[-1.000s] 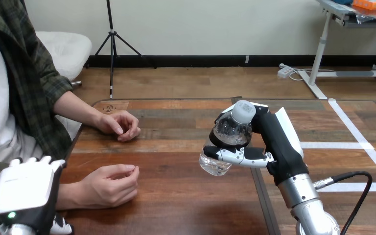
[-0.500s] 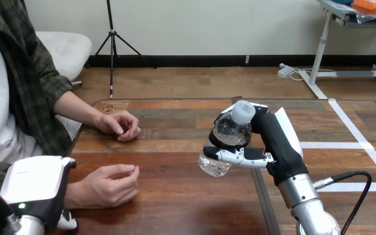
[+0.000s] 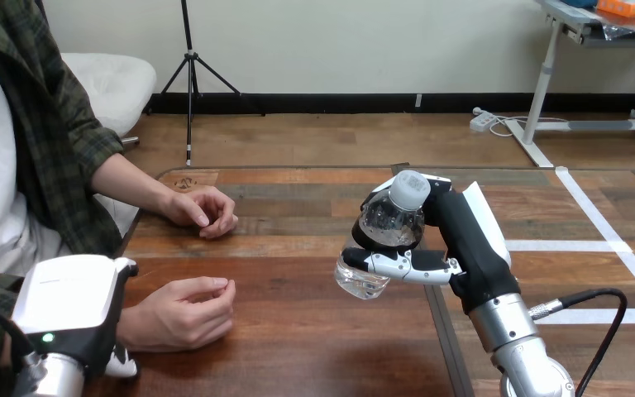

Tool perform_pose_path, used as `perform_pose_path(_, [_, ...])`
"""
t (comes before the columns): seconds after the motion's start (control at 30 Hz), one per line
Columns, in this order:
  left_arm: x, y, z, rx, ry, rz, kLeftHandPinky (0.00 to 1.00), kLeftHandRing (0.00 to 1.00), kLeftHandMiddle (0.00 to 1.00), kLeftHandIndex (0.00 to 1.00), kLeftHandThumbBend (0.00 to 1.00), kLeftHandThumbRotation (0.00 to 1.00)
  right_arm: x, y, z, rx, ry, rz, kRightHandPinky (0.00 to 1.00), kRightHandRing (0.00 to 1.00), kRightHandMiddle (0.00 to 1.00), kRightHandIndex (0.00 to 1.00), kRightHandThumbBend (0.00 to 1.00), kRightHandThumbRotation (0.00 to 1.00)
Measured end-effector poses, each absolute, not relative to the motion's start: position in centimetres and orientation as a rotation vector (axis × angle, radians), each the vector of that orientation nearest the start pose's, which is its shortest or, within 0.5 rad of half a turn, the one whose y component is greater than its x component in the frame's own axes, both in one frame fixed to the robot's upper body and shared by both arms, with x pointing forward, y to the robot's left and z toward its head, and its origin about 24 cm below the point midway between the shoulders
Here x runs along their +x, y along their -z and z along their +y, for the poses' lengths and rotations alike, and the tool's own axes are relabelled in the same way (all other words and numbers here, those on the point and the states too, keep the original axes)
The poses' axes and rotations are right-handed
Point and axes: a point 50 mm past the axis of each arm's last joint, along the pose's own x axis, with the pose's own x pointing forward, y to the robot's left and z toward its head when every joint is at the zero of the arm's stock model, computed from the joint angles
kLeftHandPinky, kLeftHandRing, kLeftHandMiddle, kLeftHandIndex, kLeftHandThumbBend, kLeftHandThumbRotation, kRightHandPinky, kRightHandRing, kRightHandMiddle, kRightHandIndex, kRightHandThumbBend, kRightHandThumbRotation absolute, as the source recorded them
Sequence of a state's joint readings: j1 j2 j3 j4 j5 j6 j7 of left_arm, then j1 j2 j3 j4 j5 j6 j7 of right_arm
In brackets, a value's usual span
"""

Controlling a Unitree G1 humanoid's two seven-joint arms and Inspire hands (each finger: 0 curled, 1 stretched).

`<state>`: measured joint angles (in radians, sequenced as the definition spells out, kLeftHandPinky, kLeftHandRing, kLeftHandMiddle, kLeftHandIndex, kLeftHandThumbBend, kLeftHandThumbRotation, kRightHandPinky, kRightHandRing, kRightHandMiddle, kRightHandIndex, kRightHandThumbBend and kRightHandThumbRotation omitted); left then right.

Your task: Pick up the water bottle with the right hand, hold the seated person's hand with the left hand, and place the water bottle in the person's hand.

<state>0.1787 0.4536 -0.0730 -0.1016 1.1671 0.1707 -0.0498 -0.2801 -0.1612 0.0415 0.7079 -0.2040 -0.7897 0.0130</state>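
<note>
A clear water bottle point(image 3: 387, 227) with a white cap hangs tilted above the table's middle, cap pointing up. My right hand point(image 3: 466, 241) is shut on it, fingers wrapped round its body and thumb across its lower part. The person's nearer hand point(image 3: 180, 308) rests loosely curled on the table at the left. My left hand point(image 3: 68, 308), its white back facing up, sits at the person's wrist and covers it; the contact between them is hidden. The person's farther hand point(image 3: 202, 210) lies curled on the table further back.
The wooden table point(image 3: 306, 339) has bare surface between the person's nearer hand and the bottle. A seam runs down the tabletop under my right arm, and white tape lines cross its right part. The person's forearms come in from the left edge.
My left hand has moved right and forward, from the bottom-left corner up to the person's nearer wrist. The right hand and bottle have barely moved, and so have the person's hands.
</note>
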Motion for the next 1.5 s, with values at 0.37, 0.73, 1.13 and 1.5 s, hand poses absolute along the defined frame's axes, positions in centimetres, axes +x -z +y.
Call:
perform_pose_path(0.37, [22.4, -3.1, 23.1, 1.598, 0.034, 0.180, 0.67, 0.72, 0.75, 0.72, 0.86, 0.00, 28.3, -2.7, -15.1, -0.334, -0.233, -0.343, 0.37, 0.40, 0.44, 0.46, 0.72, 0.00])
perform_pose_path(0.73, [22.9, -2.6, 22.6, 1.599, 0.042, 0.176, 0.63, 0.69, 0.71, 0.68, 0.83, 0.00, 28.3, -2.7, -15.2, -0.335, -0.232, -0.340, 0.37, 0.40, 0.44, 0.46, 0.72, 0.00])
perform_pose_path(1.13, [23.5, -2.7, 22.4, 1.607, 0.045, 0.238, 0.63, 0.68, 0.71, 0.68, 0.84, 0.00, 28.3, -2.7, -15.3, -0.330, -0.236, -0.339, 0.37, 0.40, 0.44, 0.45, 0.72, 0.00])
perform_pose_path(1.5, [24.0, -2.8, 22.1, 1.608, 0.066, 0.310, 0.68, 0.72, 0.75, 0.72, 0.84, 0.00, 28.3, -2.7, -15.2, -0.329, -0.242, -0.338, 0.37, 0.40, 0.44, 0.45, 0.73, 0.00])
